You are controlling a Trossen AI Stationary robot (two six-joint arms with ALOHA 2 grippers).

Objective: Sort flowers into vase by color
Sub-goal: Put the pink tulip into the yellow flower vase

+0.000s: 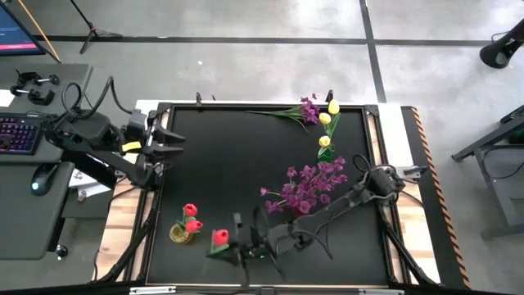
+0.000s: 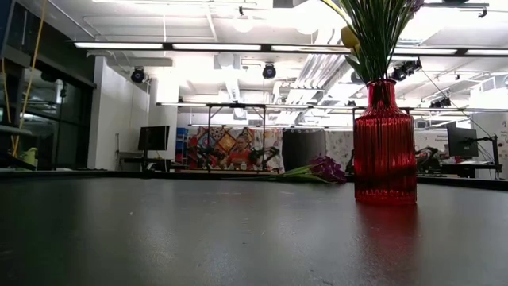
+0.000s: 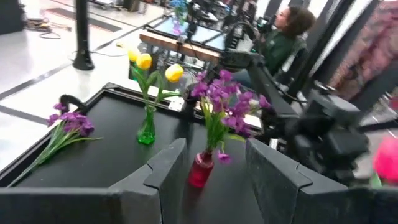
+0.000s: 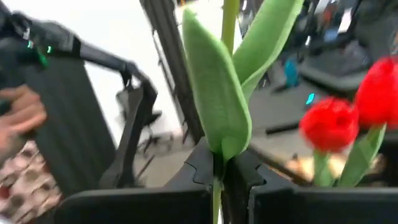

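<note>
My right gripper (image 1: pixel 232 244) reaches across toward the table's near-left part and is shut on a red tulip (image 1: pixel 219 238). Just left of it, a small yellowish vase (image 1: pixel 182 234) holds two red tulips (image 4: pixel 336 124). A red vase (image 2: pixel 385 143) stands mid-table with purple sprays (image 1: pixel 307 184) in it. A green vase (image 3: pixel 146 132) near the far right holds yellow tulips (image 1: pixel 328 119). One purple spray (image 1: pixel 299 111) lies flat by the far edge. My left gripper (image 3: pixel 214 171) hovers open over the table's left edge (image 1: pixel 168 139), touching nothing. My right gripper pinches the red tulip's thin green stem (image 4: pixel 217 186) between its two fingers, just below the leaves (image 4: pixel 217 99). The fingers come level from the table's right and lie across the stem. The stem stands roughly upright, leaves and bloom above the fingers.
The black table top has wooden side strips and cables along its edges. A desk with a keyboard (image 1: pixel 18 133) and mouse stands left of the table. A person (image 3: pixel 286 31) sits beyond the right side. Bare table top (image 1: pixel 221 164) lies between the left gripper and the red vase.
</note>
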